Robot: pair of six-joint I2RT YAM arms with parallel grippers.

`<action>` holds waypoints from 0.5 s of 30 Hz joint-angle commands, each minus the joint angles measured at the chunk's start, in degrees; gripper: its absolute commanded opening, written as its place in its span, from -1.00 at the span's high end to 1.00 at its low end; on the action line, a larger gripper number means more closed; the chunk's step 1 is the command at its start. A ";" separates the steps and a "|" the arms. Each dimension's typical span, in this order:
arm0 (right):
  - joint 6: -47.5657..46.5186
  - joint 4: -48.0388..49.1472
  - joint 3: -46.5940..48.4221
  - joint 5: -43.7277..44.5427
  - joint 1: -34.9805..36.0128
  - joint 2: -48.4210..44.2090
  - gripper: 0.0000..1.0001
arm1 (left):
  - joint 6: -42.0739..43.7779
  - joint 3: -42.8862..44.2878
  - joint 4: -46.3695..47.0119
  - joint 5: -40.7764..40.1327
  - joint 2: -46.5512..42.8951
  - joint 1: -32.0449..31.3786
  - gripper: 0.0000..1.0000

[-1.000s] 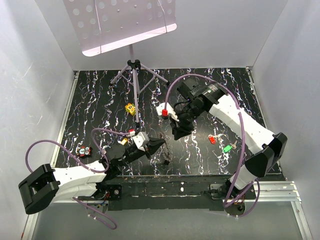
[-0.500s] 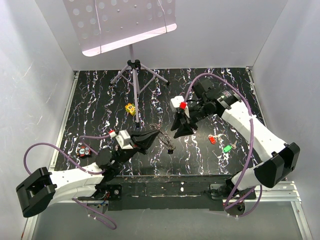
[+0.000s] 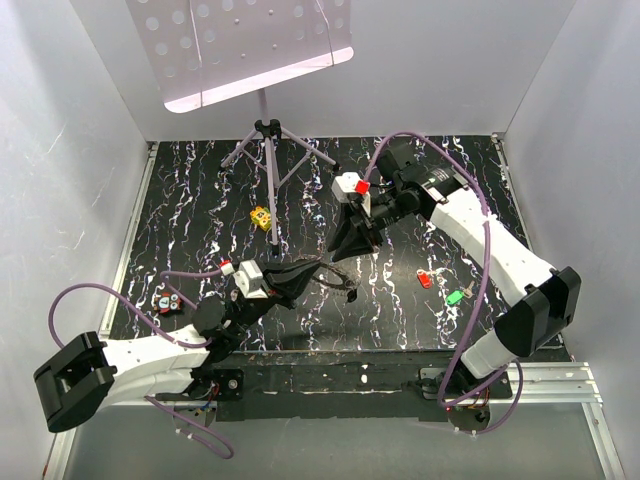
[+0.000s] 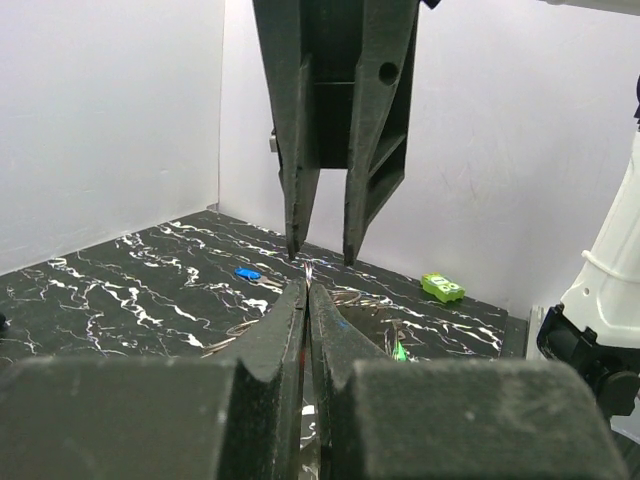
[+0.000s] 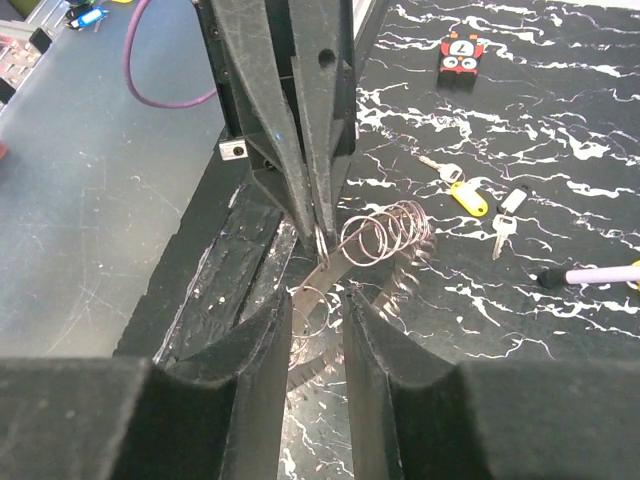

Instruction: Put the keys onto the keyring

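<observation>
My left gripper (image 4: 307,283) is shut on the thin wire keyring (image 5: 320,240), held high above the table; in the top view this gripper (image 3: 316,270) points right, with the keyring (image 3: 338,281) at its tips. A springy coil of rings (image 5: 388,234) and a flat metal strip hang from the keyring. My right gripper (image 5: 315,312) faces it tip to tip, open, with the strip and a loop lying in the gap between its fingers. On the table lie a red key (image 3: 424,278), a green key (image 3: 455,296), a blue key (image 4: 247,272), a yellow key (image 5: 464,196) and a silver key (image 5: 505,218).
A music stand's tripod (image 3: 268,150) stands at the back centre, with its desk overhead. A yellow dotted block (image 3: 261,216) lies beside one leg. A red and black block (image 3: 167,302) sits at the left. White walls close in three sides.
My right gripper has swung left and raised its tips to the keyring. The left gripper rose with the keyring in it.
</observation>
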 commanded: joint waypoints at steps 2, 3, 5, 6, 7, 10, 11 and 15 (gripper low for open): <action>1.29 0.94 2.45 -1.75 0.07 0.87 0.35 | 0.83 1.26 0.45 0.69 -1.30 0.41 1.00; 1.29 1.20 2.27 -1.48 0.07 0.87 0.35 | 1.01 1.26 0.09 0.60 -1.48 0.41 1.00; 1.29 1.12 2.01 -1.39 0.07 0.96 0.36 | 1.18 1.17 -0.43 0.60 -1.66 0.24 1.00; 1.29 1.20 2.01 -1.48 -0.02 0.96 0.37 | 1.18 1.17 -0.70 0.60 -1.83 0.41 1.00; 1.29 1.29 2.01 -1.57 -0.02 1.13 0.38 | 1.27 1.08 -0.87 0.51 -1.92 0.33 1.00; 1.29 1.03 2.09 -2.18 0.42 1.31 0.43 | 1.45 1.25 -1.32 0.42 -1.92 0.32 1.00; 1.29 1.03 2.09 -2.10 0.68 1.40 0.44 | 1.45 1.26 -1.23 0.42 -2.01 0.24 1.00; 1.46 1.55 1.74 -1.48 1.65 1.92 0.44 | 1.36 1.43 -1.31 0.60 -1.75 0.24 1.00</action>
